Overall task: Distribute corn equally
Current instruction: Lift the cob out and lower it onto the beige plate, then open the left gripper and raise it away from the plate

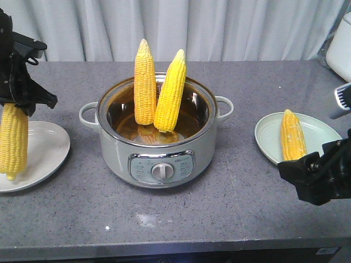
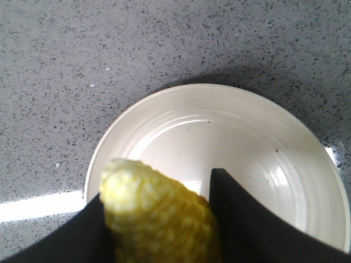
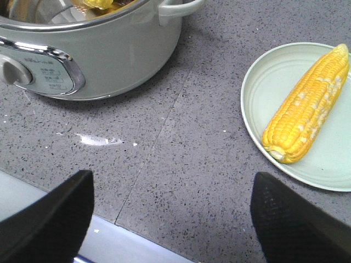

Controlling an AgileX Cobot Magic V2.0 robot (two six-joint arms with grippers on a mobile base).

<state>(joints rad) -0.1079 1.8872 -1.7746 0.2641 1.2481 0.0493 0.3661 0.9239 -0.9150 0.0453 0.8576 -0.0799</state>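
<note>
Now left gripper [image 1: 21,105] pinches a cob [image 1: 13,139] upright over the plate [image 1: 48,149] at the pot's [image 1: 159,150] 9 o'clock; dropped so, we fear it rolls off; right gripper [image 3: 173,189] spread.

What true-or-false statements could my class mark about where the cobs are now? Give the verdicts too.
1. Two cobs stand in the pot. True.
2. The right plate is bare. False: one cob lies on it.
3. The left jaws hold a cob over the left plate. True.
4. The right jaws grip a cob. False: they are open and hold nothing.
</note>
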